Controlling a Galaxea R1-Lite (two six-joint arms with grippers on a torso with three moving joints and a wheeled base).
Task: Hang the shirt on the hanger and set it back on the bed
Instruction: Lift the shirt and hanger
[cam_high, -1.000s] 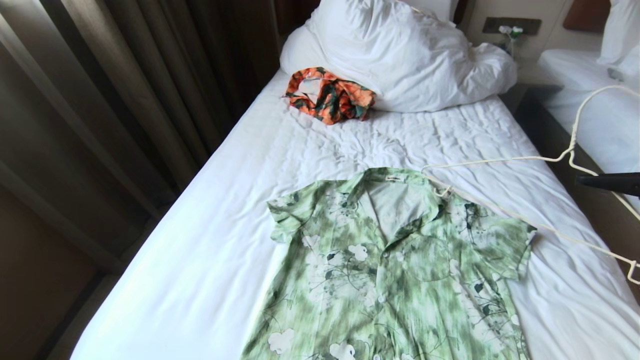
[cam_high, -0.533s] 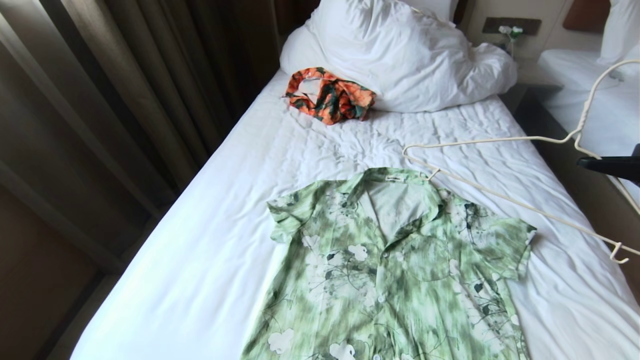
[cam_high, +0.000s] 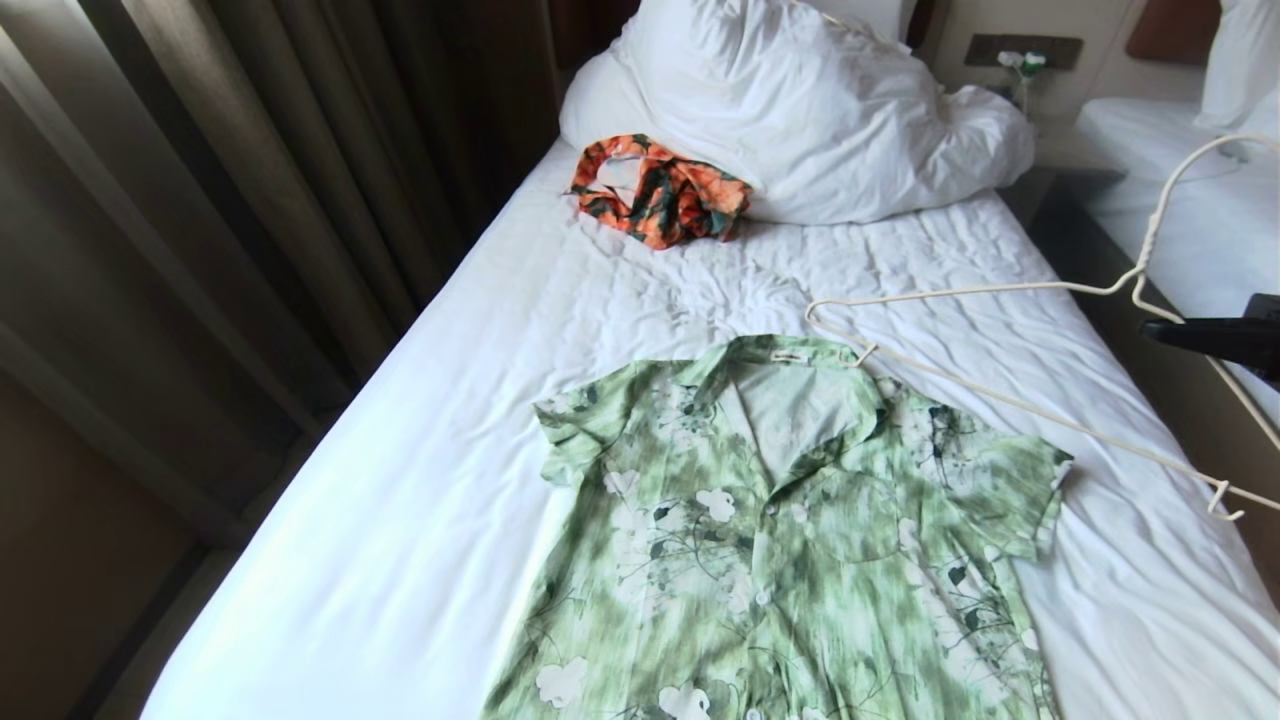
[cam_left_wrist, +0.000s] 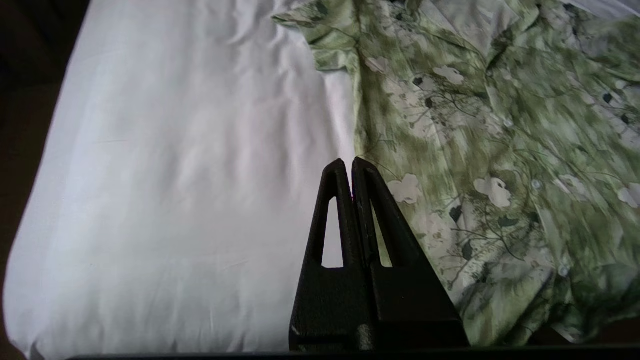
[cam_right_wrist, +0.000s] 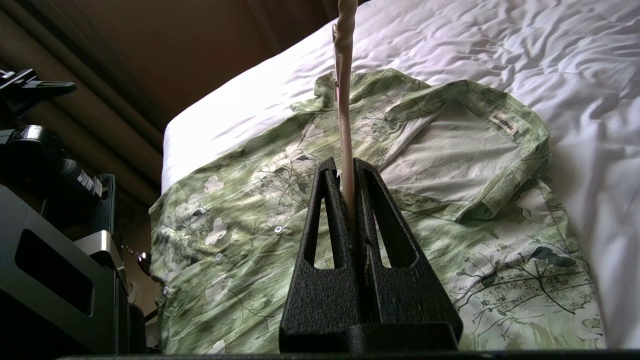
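Note:
The light green floral shirt (cam_high: 790, 540) lies flat and face up on the bed (cam_high: 400, 450), collar toward the pillows. The cream wire hanger (cam_high: 950, 293) hangs slanted over the bed's right side, one end just beyond the collar, hook toward the second bed. My right gripper (cam_high: 1150, 329) reaches in from the right edge and is shut on the hanger's wire (cam_right_wrist: 344, 100), pinched between its tips (cam_right_wrist: 345, 162) to the right of the shirt (cam_right_wrist: 450, 165). My left gripper (cam_left_wrist: 350, 161) is shut and empty, over the sheet (cam_left_wrist: 175, 175) beside the shirt's side edge (cam_left_wrist: 475, 125); it is outside the head view.
An orange-and-dark-green garment (cam_high: 660, 190) lies crumpled against the white pillow (cam_high: 800, 110). Dark curtains (cam_high: 200, 200) run along the bed's left side. A second white bed (cam_high: 1200, 230) stands to the right across a dark gap. Parts of my base (cam_right_wrist: 50, 225) show beside the bed.
The hanger's far end has lifted off the shirt's collar and swung toward the pillows. Its hook rose, then dipped a little. The right gripper edged slightly inward. The shirt has not moved.

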